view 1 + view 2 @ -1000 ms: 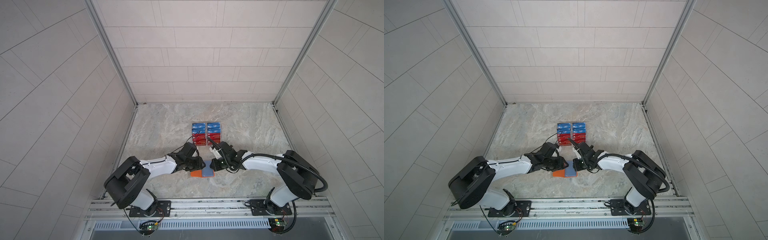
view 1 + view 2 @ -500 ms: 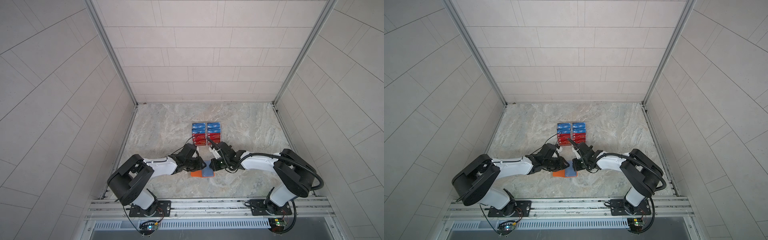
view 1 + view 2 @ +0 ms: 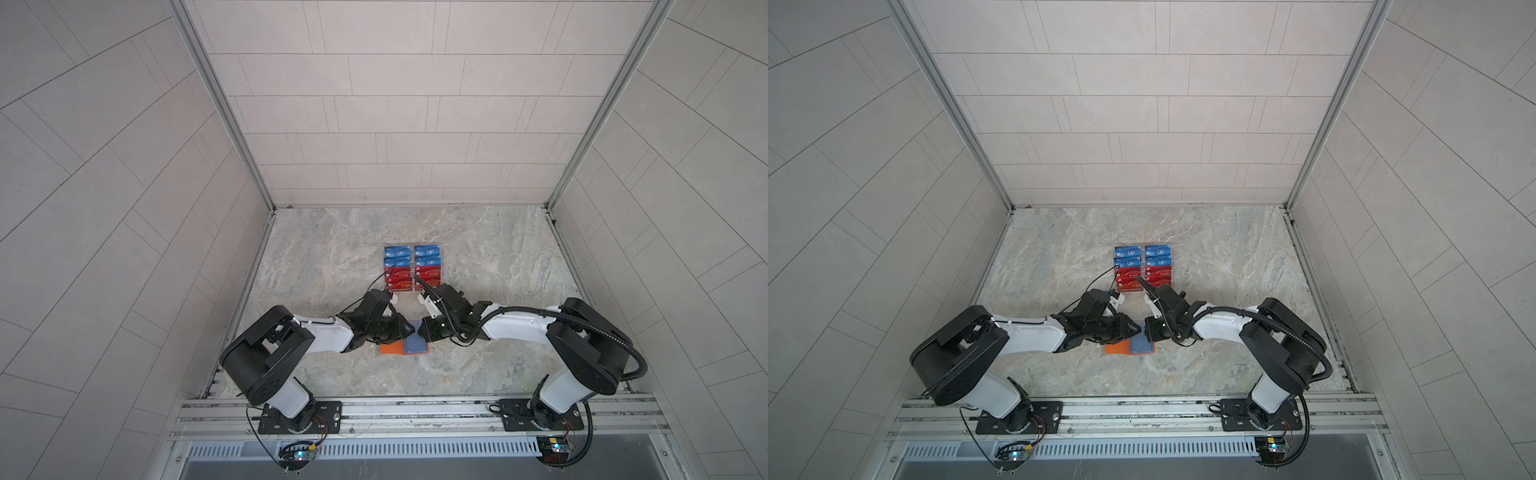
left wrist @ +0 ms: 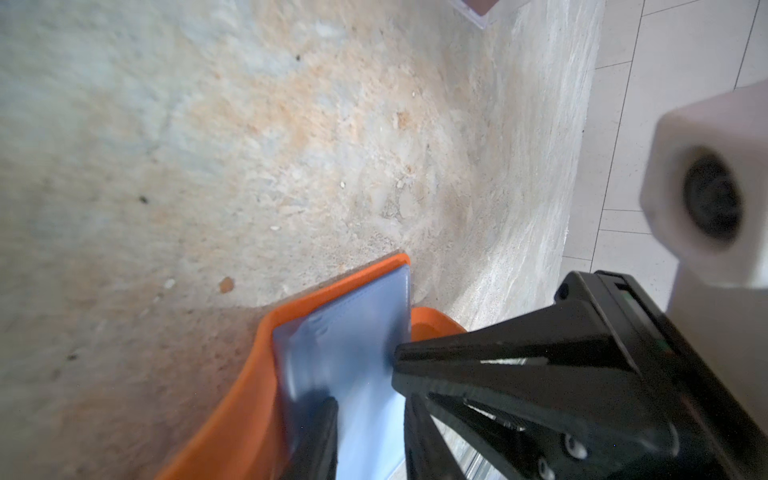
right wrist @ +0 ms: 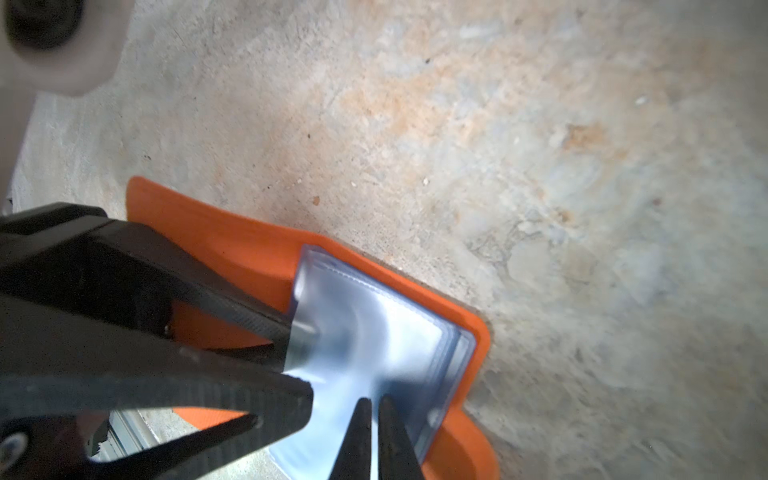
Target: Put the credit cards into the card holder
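Left gripper (image 5: 299, 359): at 9 o'clock of the holder. Its jaws are slightly parted astride an edge of the clear sleeves (image 5: 374, 332); a firm pinch cannot be confirmed.

Card holder (image 3: 390, 350): lying open on the table (image 3: 324, 257), at 6 o'clock of the credit cards (image 3: 398, 263). These stand in two columns, blue at the 12 o'clock end, red nearer.

Right gripper (image 4: 397, 363): at 3 o'clock of the holder, clenched, tip at the sleeves' edge.

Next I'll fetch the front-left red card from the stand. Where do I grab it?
Pinch the red card by its upper long edge, coming down from above. It leans in stepped rows with a second red card close beside, so likely only that edge is free.
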